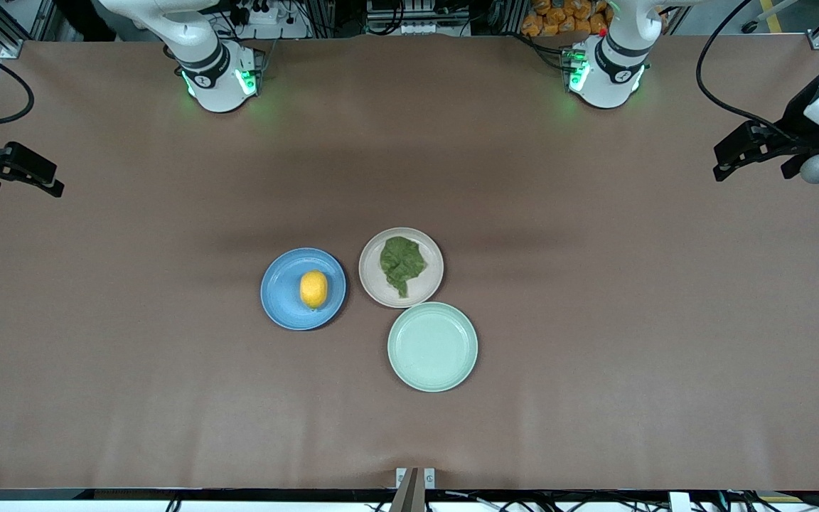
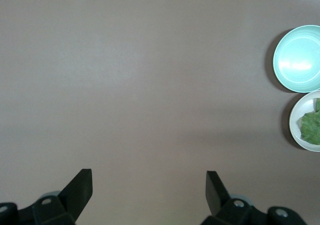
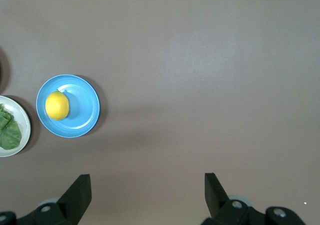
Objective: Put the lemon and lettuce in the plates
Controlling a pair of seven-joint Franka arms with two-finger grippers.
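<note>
Left gripper [image 2: 149, 190]: up over bare table at the left arm's end, fingers spread wide, holding nothing.
Right gripper [image 3: 147, 192]: up over bare table at the right arm's end, fingers wide apart, nothing between them.
Lemon [image 1: 313, 289]: lying in the blue plate [image 1: 281, 288], near its middle.
Lettuce [image 1: 402, 264]: flat in the beige plate [image 1: 433, 274], beside the blue one.
Mint-green plate [image 1: 432, 346]: just beside the beige plate, nearer the front camera.
Table [image 1: 594, 320]: brown, plates grouped mid-table.
</note>
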